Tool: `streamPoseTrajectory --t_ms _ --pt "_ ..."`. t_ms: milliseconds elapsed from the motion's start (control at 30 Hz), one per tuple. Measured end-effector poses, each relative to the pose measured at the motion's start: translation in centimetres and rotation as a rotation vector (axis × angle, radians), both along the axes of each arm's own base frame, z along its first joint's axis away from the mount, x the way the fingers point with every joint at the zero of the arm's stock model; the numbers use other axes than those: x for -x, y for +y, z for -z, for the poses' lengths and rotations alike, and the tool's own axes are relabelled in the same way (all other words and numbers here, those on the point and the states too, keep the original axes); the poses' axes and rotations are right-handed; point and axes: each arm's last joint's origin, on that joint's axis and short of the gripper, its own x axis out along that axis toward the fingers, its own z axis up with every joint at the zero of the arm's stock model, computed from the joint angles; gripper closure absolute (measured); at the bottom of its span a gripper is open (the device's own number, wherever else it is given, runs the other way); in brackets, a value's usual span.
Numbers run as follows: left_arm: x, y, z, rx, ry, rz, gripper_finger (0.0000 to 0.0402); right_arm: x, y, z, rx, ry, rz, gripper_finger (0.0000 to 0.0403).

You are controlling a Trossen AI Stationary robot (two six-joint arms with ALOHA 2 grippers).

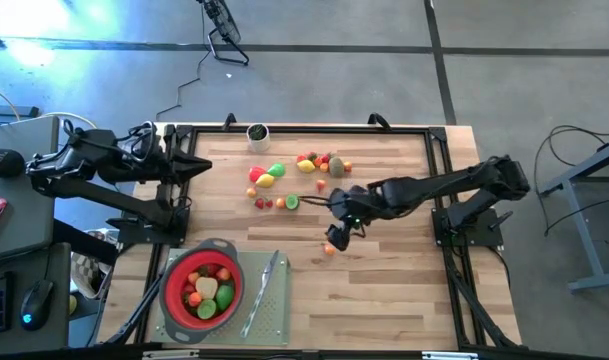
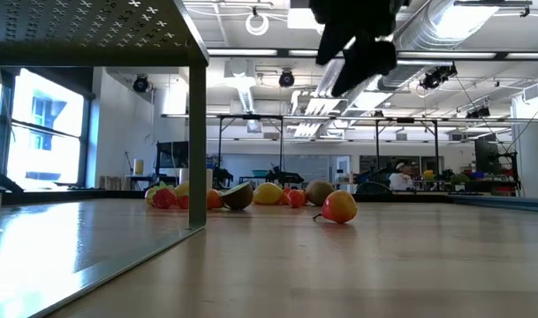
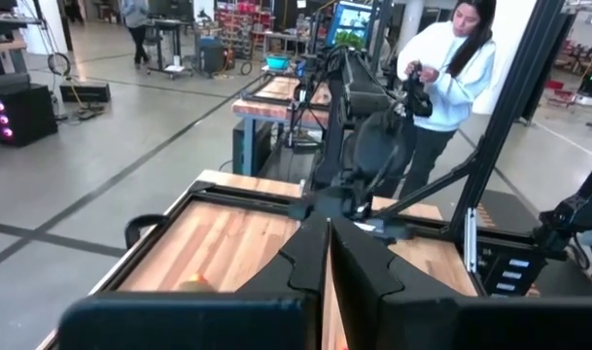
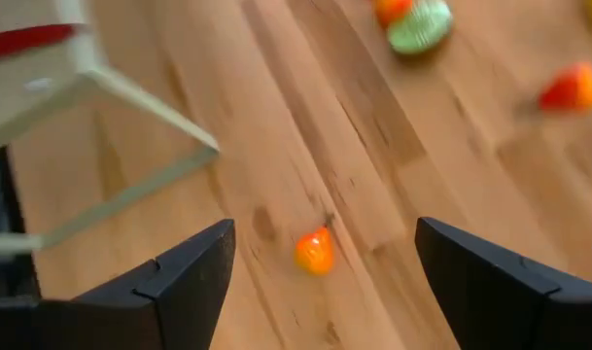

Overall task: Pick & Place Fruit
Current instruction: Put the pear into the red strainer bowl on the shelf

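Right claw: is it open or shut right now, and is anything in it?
Open and empty. The right claw has its fingers spread wide apart, with a small orange fruit lying on the table between them, not gripped.

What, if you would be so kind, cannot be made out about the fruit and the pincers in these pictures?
- Strainer contents, high view: the fruits overlap and are too small to count.
- Right pincer, low view: cut off by the top edge; the wrist view shows it open over the orange fruit.
- Left pincer, high view: too small; its wrist view shows it shut.
- Fruit cluster, low view: pieces hide each other.
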Motion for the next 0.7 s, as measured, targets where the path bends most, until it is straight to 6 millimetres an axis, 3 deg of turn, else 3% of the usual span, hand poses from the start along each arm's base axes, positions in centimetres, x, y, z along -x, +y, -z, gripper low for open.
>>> streamPoseTrajectory --t_ms 367,700 --pt "0.0 0.0 0.1 -0.002 0.014 0.0 0.0387 -2.5 0.8 6.3 -0.191 0.225 0.215 0.0092" --pt "0.0 0.0 0.1 -0.002 0.015 -0.001 0.0387 -3.4 1.5 9.2 -0.244 0.31 0.288 0.0092"
